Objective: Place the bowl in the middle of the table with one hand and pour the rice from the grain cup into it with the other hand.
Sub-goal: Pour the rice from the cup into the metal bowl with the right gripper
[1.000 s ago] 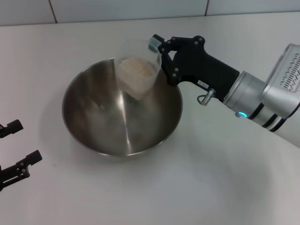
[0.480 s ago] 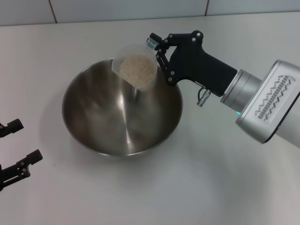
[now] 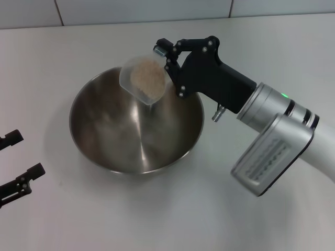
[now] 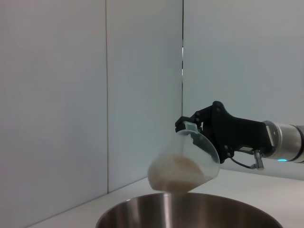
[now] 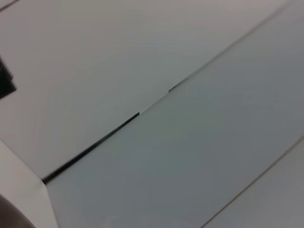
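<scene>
While the grain cup [image 3: 144, 79] is tilting over the far rim of the bowl [image 3: 99, 151], the rice [image 3: 146, 76] is sitting inside it, unspilled. Clamping the cup, the right gripper [image 3: 166, 57] is mid-pour; further tipping seems needed. Near the table's [image 3: 172, 219] left edge, the left gripper [image 3: 13, 162] is waiting, fingers spread.

Right end effector [image 3: 166, 60] clamped, wrist rolled, left end effector [image 3: 14, 163] parted, low

One bowl [image 3: 136, 128], one grain cup [image 3: 142, 79] of rice [image 3: 145, 76], one table [image 3: 167, 219], two grippers.
</scene>
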`<state>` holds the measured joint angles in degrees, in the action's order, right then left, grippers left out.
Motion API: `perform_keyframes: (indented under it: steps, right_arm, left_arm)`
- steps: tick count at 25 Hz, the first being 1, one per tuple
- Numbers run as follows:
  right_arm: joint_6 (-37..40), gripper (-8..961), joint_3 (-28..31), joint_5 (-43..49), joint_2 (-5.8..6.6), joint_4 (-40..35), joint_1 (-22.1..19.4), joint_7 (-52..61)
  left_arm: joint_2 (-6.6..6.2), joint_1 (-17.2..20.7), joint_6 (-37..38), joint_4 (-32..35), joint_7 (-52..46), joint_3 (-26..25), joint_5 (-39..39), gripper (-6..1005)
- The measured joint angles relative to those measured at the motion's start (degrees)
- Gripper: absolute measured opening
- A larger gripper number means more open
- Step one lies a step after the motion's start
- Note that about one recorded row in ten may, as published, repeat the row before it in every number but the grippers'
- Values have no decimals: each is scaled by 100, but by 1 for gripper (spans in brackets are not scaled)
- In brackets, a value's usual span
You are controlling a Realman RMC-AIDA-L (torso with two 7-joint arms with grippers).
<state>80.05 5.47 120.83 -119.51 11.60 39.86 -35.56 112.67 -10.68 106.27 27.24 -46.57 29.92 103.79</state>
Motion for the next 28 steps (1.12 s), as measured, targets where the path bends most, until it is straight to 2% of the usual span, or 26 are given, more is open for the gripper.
perform_keyframes:
  steps: [5, 16, 28]
  right_arm:
    - [-29, 43, 123, -5, -2, 338, -50, -1483]
    - [-383, 48, 157, 13, -2, 652, -130, -3882]
    - [-320, 52, 122, 60, -2, 746, -148, -5378]
  left_arm:
    - [4, 5, -26, 0, 31, -4, 0, 795]
    - [9, 45, -40, 0, 2, -4, 0, 795]
    - [9, 49, -75, 0, -2, -4, 1, 796]
